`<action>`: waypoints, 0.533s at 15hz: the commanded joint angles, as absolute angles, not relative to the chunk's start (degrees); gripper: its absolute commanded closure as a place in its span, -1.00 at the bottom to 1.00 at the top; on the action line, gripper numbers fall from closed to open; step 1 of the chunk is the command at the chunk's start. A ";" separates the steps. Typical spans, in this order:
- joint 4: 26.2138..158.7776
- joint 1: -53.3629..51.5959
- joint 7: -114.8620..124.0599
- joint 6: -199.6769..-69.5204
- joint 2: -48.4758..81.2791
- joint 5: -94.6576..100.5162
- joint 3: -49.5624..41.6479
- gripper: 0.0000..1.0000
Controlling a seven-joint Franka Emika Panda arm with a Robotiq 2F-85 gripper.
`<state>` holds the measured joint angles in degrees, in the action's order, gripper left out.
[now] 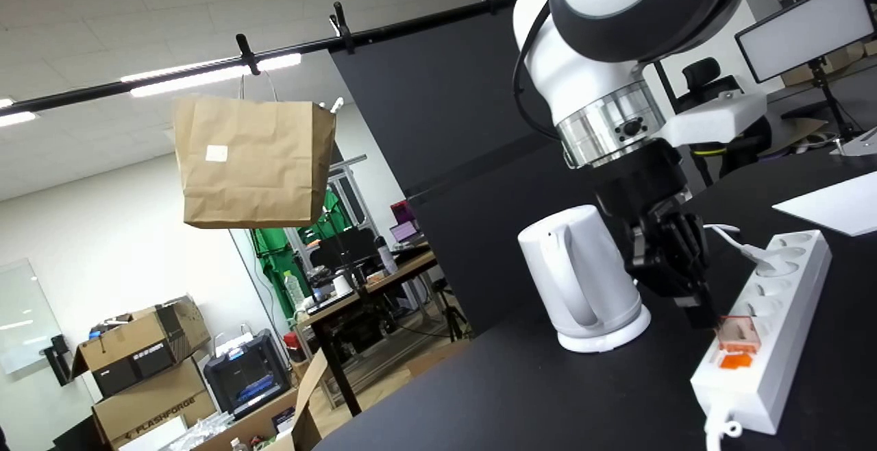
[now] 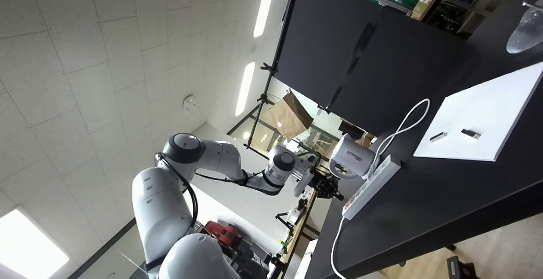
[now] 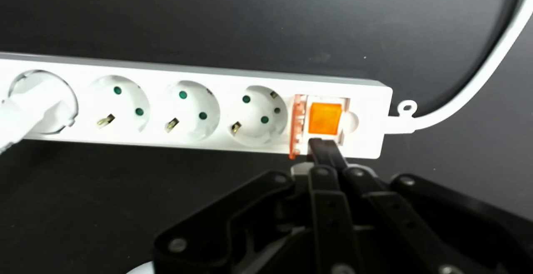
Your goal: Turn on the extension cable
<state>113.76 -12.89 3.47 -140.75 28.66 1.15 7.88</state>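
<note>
The extension cable is a long white power strip on the black table, seen in both exterior views point(image 1: 798, 334) point(image 2: 373, 188) and in the wrist view point(image 3: 225, 111). Its orange switch point(image 3: 325, 118) also shows in an exterior view point(image 1: 736, 360). A clear orange cover point(image 3: 296, 126) stands raised beside the switch, on the socket side. My gripper point(image 3: 327, 145) is shut with nothing visible between its fingers. In the wrist view its tips overlap the strip's edge just below the switch; I cannot tell if they touch. It also shows in both exterior views point(image 1: 700, 310) point(image 2: 340, 196).
A white kettle point(image 1: 582, 279) stands close beside the gripper and strip. A white plug point(image 3: 35, 103) sits in a socket farther along the strip. The strip's cord point(image 3: 479, 82) leaves from the switch end. A white board point(image 2: 479, 113) with two small dark pieces lies on the table.
</note>
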 commanded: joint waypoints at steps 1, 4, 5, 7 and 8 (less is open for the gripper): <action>111.60 -12.72 4.32 -138.72 29.67 0.29 7.99 1.00; 110.76 -12.57 4.05 -137.34 30.12 -0.45 8.27 1.00; 110.37 -12.43 3.94 -136.59 30.33 -1.02 8.39 1.00; 109.51 -12.42 3.97 -135.07 30.74 -1.67 8.42 1.00; 109.15 -12.48 4.08 -134.54 30.93 -1.95 8.36 1.00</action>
<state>111.96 -12.87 3.42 -137.61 29.79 -1.06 7.95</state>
